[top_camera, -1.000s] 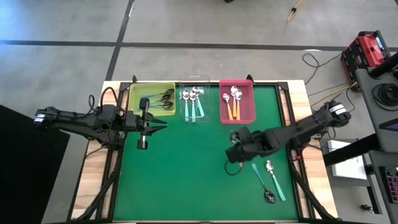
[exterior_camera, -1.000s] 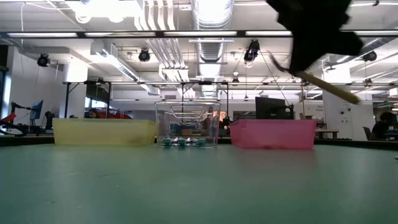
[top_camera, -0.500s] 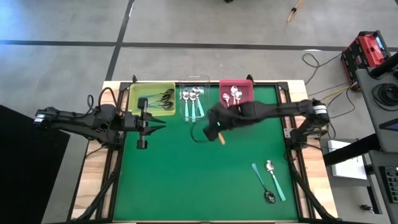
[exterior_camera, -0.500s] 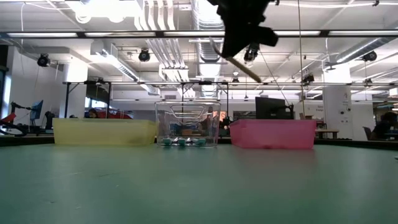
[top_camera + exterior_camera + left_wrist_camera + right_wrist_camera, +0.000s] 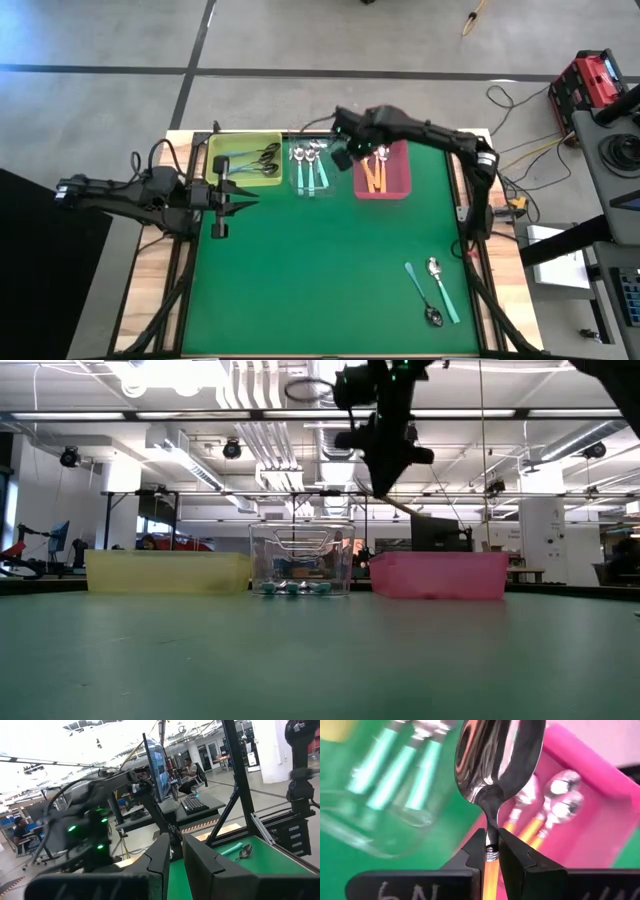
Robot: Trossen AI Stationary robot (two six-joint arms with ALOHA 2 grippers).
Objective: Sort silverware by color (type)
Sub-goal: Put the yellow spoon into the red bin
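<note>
Right gripper (image 5: 491,851) raised, fingers pinched tight; left gripper (image 5: 240,197) closed, idle.

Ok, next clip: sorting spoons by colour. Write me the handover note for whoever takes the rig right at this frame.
Right gripper: shut on an orange-handled spoon, held above the pink bin, not yet released.
Left gripper: shut, empty, waiting on the left by the yellow bin.
Done: dark spoons in the yellow bin, teal-handled silver spoons in the clear bin, orange-handled spoons in the pink bin.
Left: drop the held spoon in the pink bin, then sort the two teal-handled spoons on the green mat, near right. One bowl is silver; the other looks dark.
</note>
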